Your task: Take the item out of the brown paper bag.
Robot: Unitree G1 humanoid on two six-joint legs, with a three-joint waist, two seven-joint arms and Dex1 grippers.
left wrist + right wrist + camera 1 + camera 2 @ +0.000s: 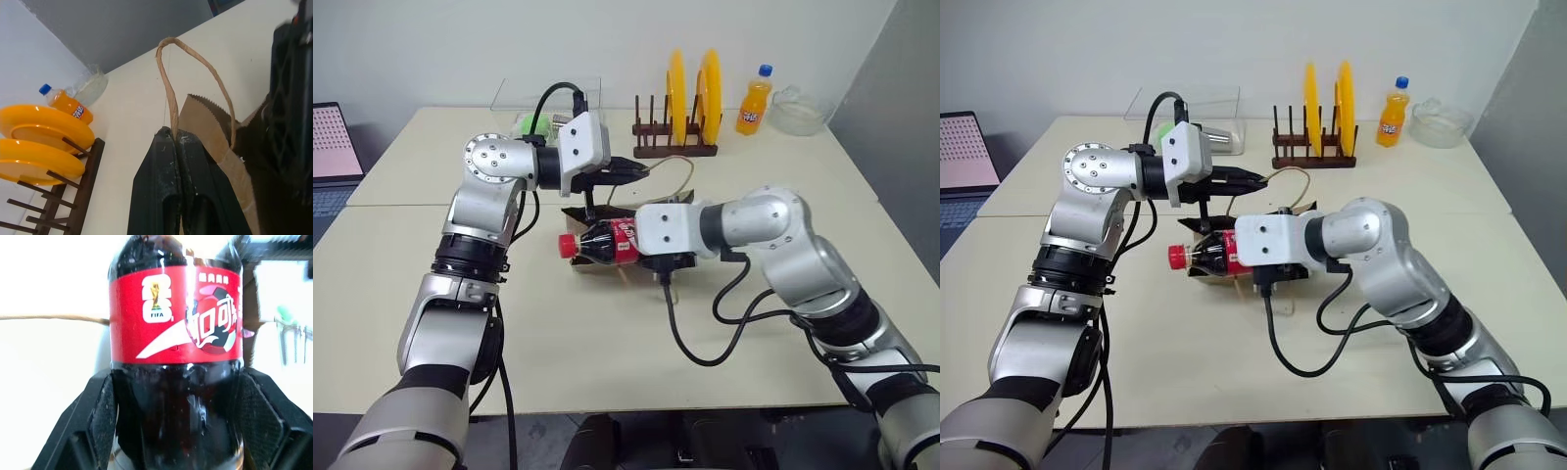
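The right gripper (1234,251) grips the cola bottle (602,243) around its lower body — the right wrist view shows a black finger (95,418) pressed to each side of the dark plastic just below the red label. The bottle lies roughly level above the cream table (607,343), its red cap (566,245) pointing to the robot's left, and most of it is clear of the brown paper bag (215,132), which sits just behind and beneath it. The left gripper (644,170) is closed on one tan string handle (195,63) of the bag — the loop stands up from between its pinched fingers (161,181). Farther back stands a dark wooden rack (674,145) with two yellow plates (677,93), and beside it an orange soda bottle (755,101) and a clear glass bowl (798,113). A clear plastic container (1209,117) sits behind the left arm.
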